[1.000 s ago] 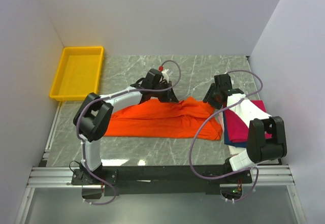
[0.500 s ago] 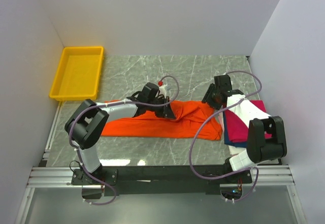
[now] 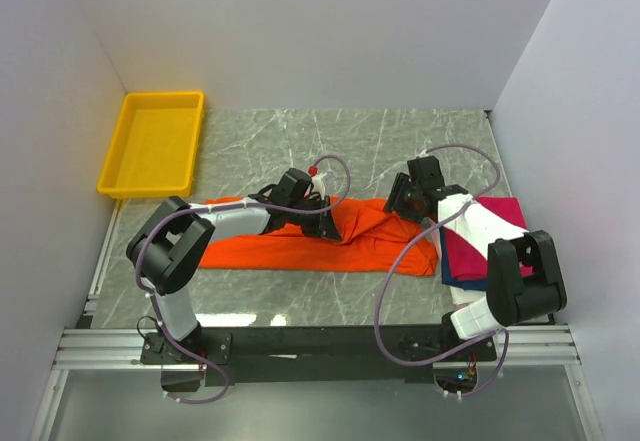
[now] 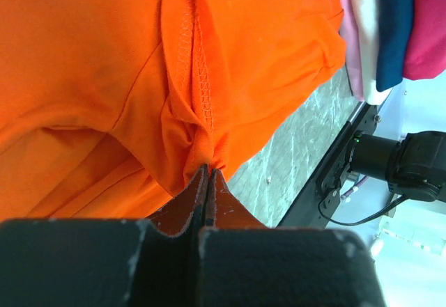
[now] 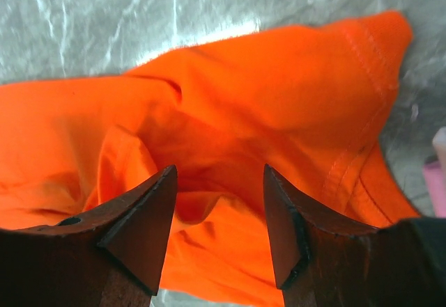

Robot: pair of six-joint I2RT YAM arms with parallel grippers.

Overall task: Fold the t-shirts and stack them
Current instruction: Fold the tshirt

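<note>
A bright orange t-shirt [image 3: 290, 246] lies crumpled lengthwise across the middle of the marble table. My left gripper [image 3: 326, 224] is shut on a bunched fold of it near a stitched hem, and the left wrist view shows the closed fingertips [image 4: 208, 170] pinching the orange cloth [image 4: 90, 70]. My right gripper [image 3: 400, 201] hovers open over the shirt's right end, its two fingers [image 5: 217, 176] astride a raised wrinkle of orange cloth [image 5: 279, 91] and not closed on it. A folded stack sits at the right: magenta shirt [image 3: 492, 233] on top, navy [image 3: 462, 282] below, white [image 3: 447, 229] at its edge.
A yellow tray [image 3: 150, 146] stands at the far left corner. White walls close in the left, back and right sides. The black mounting rail [image 3: 320, 341] runs along the near edge. The stack [image 4: 394, 28] lies close beside the orange shirt's right end.
My left gripper has pulled the orange cloth from the far edge toward the near edge, narrowing the shirt. The right gripper has shifted left over the shirt and opened a little wider.
</note>
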